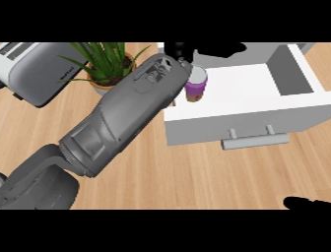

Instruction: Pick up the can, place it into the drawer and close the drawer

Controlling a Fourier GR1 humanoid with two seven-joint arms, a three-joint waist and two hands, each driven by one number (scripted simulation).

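The purple can [196, 86] with a grey lid stands upright inside the open white drawer [252, 122], near its left wall. My left forearm runs from the lower left up to the drawer's back left corner. My left hand [215, 49] shows at the top edge, just beyond the can; its fingers stretch to the right and do not touch the can. Part of this hand is cut off by the view's upper edge. My right hand [315, 203] rests open at the lower right edge, where only its fingers show.
A silver toaster [24, 69] stands at the far left. A potted green plant [109, 63] sits between the toaster and the drawer, partly behind my left forearm. The drawer's handle [255, 141] faces me over the wooden counter [197, 172].
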